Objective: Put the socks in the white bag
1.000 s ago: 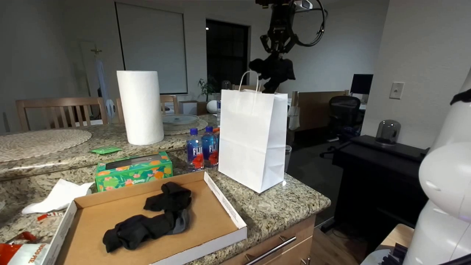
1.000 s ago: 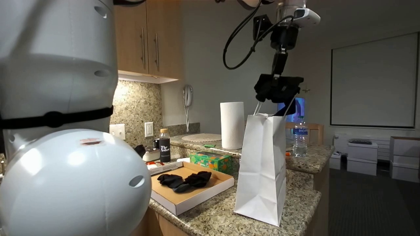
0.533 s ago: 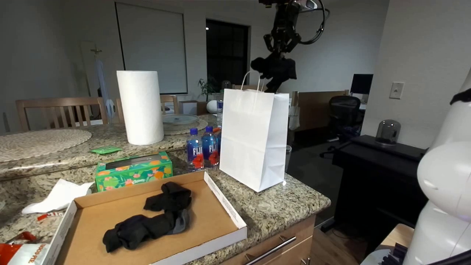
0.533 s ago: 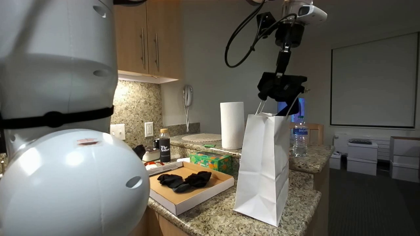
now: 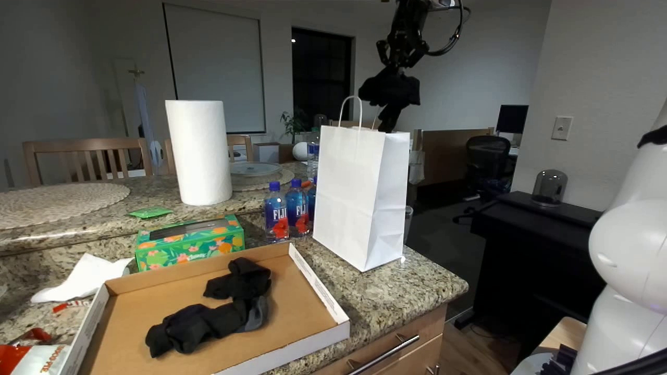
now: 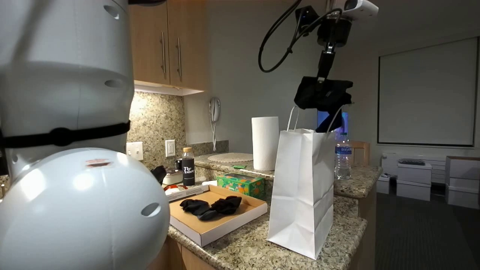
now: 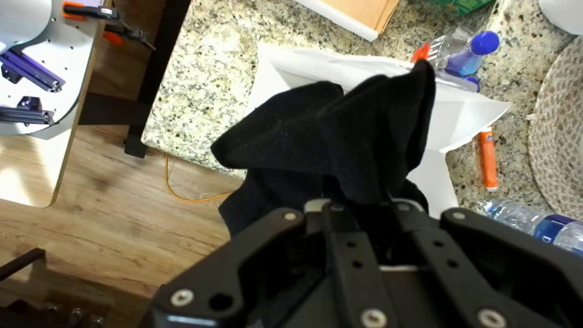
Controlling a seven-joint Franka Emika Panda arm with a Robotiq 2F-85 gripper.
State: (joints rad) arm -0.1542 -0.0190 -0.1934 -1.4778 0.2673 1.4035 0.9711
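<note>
Now our pincer [image 7: 364,207], nearly closed, grips black socks [image 7: 328,132]; below it we see the white bag [image 6: 300,191] and, farther off, more socks [image 5: 206,322] in a box [image 5: 319,288].

White bag [image 5: 357,200], upright handles [image 5: 350,97] flanking its open top, bottles [image 5: 298,208] just beside, bare counter [image 5: 385,289] toward tray [image 5: 297,317]

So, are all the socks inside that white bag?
No, in both exterior views black socks lie in the shallow cardboard tray.
</note>
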